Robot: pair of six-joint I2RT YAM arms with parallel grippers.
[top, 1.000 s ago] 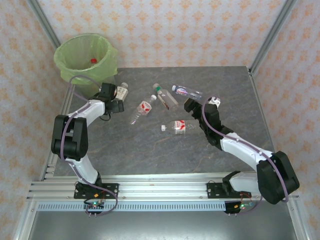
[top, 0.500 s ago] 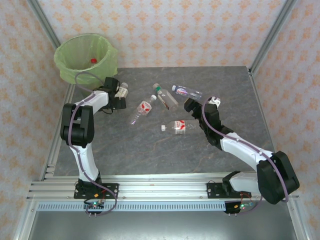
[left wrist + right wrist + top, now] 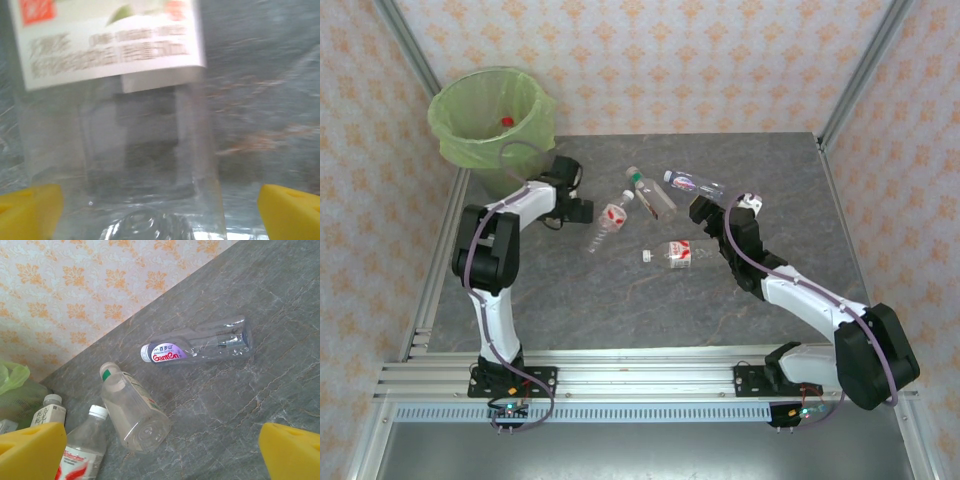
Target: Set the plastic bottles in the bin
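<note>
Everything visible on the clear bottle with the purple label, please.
The clear plastic bottle with the purple-and-white label looks empty, pale cap on. It lies on its side on the grey stone-look table, near the far edge, capped end toward the clear green-capped bottle but apart from it. Only the table touches it.

- The bin (image 3: 485, 112), round and lined with a light-green bag, stands upright at the counter's (image 3: 620, 300) far-left corner, with a small red thing (image 3: 506, 121) inside.
- The purple-labelled bottle (image 3: 200, 346), clear, lies on its side near the far edge.
- The green-capped bottle (image 3: 652, 195), clear, lies just left of it.
- The white-capped bottle (image 3: 607, 216), with a red-white label, lies further left.
- The second red-white bottle (image 3: 677, 254) lies toward the counter's middle, its cap pointing left.
- The white-labelled bottle (image 3: 115, 125), clear, appears close up and blurred.
</note>
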